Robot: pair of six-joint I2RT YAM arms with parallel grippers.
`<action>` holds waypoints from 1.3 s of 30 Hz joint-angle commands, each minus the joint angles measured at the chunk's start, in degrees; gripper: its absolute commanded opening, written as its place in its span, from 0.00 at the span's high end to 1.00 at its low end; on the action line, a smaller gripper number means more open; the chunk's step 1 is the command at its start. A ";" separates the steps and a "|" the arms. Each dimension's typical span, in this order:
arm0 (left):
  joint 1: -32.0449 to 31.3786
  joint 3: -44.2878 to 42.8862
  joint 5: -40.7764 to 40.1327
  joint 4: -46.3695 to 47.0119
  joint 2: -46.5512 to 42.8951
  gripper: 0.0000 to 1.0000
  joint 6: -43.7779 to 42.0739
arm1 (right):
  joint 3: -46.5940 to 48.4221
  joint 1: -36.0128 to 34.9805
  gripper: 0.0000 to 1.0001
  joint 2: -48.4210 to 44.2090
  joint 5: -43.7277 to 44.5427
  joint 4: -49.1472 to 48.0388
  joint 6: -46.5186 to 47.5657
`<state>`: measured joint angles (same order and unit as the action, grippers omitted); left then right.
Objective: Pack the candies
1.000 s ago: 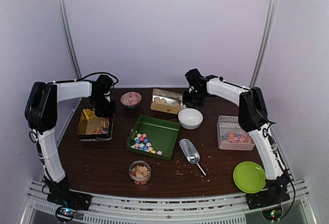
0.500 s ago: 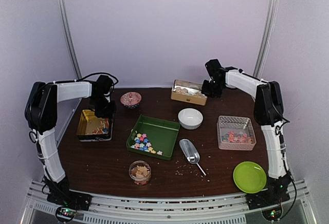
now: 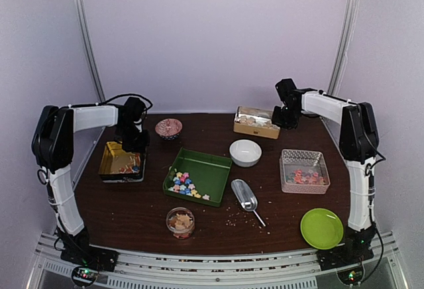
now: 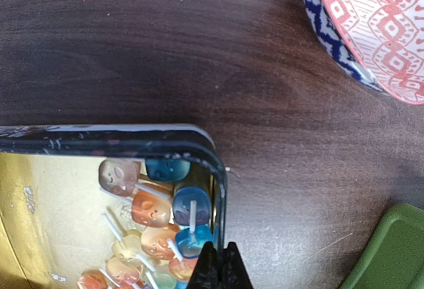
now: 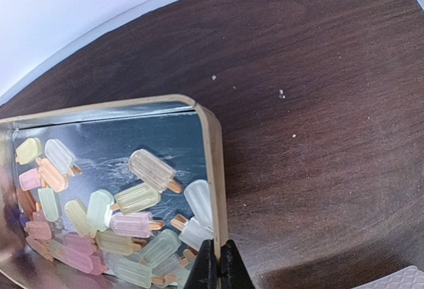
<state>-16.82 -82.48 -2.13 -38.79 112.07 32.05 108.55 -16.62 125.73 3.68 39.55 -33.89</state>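
At tabletop point(image 3: 132, 216) far edge | my right pincer point(image 5: 217, 267) clamps beige tin point(image 5: 214, 163) rim | left pincer point(image 4: 217, 267) clamps gold tin point(image 4: 220, 189) rim | step: arranging tins, probably | next: release, then scoop candies point(image 3: 183, 184).

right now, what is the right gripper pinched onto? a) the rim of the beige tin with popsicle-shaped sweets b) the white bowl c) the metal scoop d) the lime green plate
a: in the right wrist view the right gripper is shut on the rim of the beige tin, with popsicle-shaped sweets lying inside it.
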 commanded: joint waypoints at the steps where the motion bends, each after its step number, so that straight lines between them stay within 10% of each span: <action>1: -0.12 0.80 1.44 1.87 -2.11 1.00 -0.11 | 0.90 -0.22 1.00 1.04 0.22 -1.53 -0.17; 18: -2.36 5.20 1.25 1.28 -5.08 0.86 -0.44 | -6.84 -1.01 0.87 -0.93 -2.44 -3.27 -1.12; 22: -2.67 8.18 1.28 2.42 -9.16 0.57 -0.26 | -10.34 -1.09 0.74 -4.45 -3.71 -5.34 -1.69; 29: -5.31 11.57 0.88 3.37 -19.10 0.23 -1.81 | -14.87 -1.84 0.53 -15.08 -2.85 -6.74 -1.74; 39: -17.23 23.24 -0.80 7.38 -32.07 0.24 -4.36 | -41.49 -10.56 0.55 -45.39 -2.30 -22.34 3.35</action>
<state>-31.24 -64.75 -3.07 -35.22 84.23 28.93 75.44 -22.22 88.29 0.43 24.51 -34.13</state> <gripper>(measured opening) 0.768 0.451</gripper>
